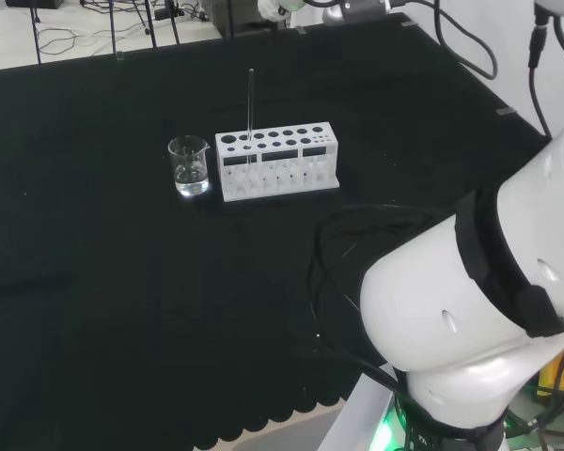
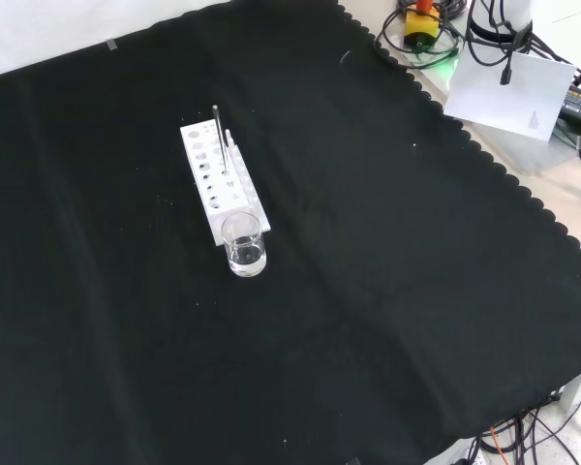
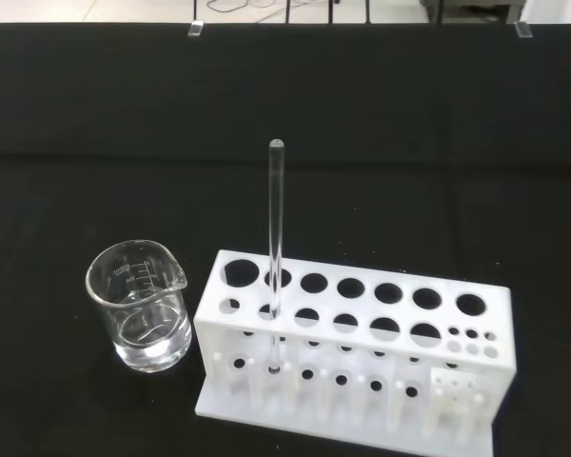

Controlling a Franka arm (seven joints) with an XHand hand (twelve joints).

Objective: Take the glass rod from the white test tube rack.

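A white test tube rack [image 1: 277, 160] [image 2: 221, 180] [image 3: 354, 353] stands on the black cloth. A clear glass rod [image 1: 250, 108] [image 2: 219, 143] [image 3: 276, 233] stands upright in one of its holes near the beaker end, reaching well above the rack's top. Nothing touches the rod. The wrist view looks at the rack and rod from a short distance, with open cloth between.
A small clear glass beaker [image 1: 189, 166] [image 2: 245, 244] [image 3: 141, 305] stands right beside the rack's end, with a little clear liquid at the bottom. The arm's white links [image 1: 479, 310] rise at the right of the head view. Cables and gear [image 2: 445, 29] lie past the cloth's scalloped edge.
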